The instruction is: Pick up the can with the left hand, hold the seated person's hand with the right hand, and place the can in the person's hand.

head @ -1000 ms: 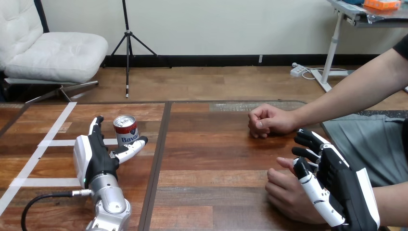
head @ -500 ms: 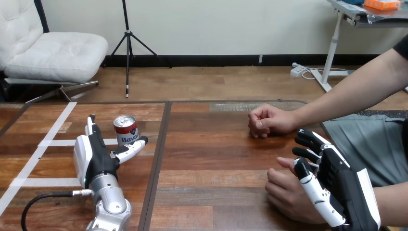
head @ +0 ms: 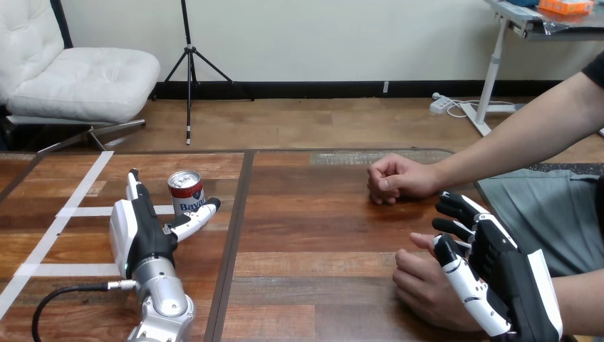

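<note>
Two postures: left hand (head: 139, 231) spread open beside the can (head: 186, 191), right hand (head: 507, 279) mostly open, raised beside the person's nearer hand (head: 422, 286).

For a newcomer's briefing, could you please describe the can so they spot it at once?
On the wooden table's left half, by white tape lines, the can stands upright between fingers and thumb of the left hand. It alone is red-and-white, silver-topped.

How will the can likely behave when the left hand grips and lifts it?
The can looks like rigid metal, so it should probably keep its shape. Its smooth, round side may slip against the left hand. Standing upright on the table, it could tip under a sideways push, then roll.
</note>
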Available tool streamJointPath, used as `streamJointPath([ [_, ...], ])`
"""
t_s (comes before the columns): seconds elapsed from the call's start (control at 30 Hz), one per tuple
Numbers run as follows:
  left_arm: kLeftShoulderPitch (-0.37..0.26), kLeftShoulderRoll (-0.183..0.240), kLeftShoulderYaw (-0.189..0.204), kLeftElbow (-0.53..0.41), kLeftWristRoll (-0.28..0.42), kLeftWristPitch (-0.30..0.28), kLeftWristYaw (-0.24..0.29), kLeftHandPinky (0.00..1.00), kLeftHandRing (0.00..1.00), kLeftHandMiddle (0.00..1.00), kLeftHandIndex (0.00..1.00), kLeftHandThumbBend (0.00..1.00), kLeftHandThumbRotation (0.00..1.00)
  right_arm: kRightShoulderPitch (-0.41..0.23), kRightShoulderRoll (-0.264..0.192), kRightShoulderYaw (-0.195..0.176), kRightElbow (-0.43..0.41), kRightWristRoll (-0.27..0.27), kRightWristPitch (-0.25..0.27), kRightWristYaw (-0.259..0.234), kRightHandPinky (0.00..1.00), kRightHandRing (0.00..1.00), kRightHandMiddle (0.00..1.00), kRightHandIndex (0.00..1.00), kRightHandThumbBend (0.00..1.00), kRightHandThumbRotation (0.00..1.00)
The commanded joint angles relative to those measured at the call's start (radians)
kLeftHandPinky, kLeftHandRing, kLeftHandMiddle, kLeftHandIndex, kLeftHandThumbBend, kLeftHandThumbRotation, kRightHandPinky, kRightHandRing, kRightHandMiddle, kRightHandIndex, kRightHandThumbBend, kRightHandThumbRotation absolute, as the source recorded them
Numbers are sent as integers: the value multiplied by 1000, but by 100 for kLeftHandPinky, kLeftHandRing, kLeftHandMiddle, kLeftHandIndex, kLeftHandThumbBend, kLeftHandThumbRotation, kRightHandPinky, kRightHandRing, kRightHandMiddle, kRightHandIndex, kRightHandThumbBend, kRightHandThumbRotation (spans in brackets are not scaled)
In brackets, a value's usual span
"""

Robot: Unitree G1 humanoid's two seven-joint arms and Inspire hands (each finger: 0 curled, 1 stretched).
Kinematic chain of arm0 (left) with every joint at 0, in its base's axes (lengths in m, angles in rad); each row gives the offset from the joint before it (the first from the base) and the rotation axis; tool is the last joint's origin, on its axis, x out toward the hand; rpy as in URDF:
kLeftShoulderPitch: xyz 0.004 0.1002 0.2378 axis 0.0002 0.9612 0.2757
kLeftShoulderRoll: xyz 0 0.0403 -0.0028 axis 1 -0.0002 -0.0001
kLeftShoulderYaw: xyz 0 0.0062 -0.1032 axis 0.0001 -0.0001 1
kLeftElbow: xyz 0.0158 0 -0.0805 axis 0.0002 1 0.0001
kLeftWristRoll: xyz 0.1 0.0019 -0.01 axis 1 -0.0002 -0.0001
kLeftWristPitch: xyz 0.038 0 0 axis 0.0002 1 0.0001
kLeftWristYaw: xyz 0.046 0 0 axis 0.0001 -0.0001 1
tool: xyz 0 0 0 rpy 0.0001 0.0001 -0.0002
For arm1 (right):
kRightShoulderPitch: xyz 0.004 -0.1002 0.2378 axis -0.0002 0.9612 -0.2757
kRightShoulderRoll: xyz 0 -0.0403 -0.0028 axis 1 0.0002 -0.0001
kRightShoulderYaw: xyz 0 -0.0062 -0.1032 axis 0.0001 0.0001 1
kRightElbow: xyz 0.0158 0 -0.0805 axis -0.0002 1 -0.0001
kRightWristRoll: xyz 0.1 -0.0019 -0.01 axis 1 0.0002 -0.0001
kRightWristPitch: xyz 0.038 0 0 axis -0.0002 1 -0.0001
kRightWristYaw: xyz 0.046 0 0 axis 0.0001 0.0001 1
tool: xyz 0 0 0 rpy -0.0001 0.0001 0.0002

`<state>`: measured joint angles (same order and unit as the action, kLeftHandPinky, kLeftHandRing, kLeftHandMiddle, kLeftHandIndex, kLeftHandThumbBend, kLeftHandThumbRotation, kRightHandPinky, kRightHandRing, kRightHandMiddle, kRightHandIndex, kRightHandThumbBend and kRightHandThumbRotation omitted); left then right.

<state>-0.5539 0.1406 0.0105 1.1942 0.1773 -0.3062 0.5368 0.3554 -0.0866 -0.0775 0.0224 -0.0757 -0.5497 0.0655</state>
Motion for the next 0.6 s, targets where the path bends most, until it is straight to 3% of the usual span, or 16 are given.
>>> streamJointPath([
  [0.0,-83,15,-10,-4,20,-23,-6,88,97,99,99,81,16,-30,-8,3,-64,-3,-14,-8,71,80,84,83,53,63],
  [0.57,-101,11,0,4,8,-6,-31,82,90,93,93,80,14,-26,-8,-1,-62,-4,-20,-11,71,80,84,83,53,64],
])
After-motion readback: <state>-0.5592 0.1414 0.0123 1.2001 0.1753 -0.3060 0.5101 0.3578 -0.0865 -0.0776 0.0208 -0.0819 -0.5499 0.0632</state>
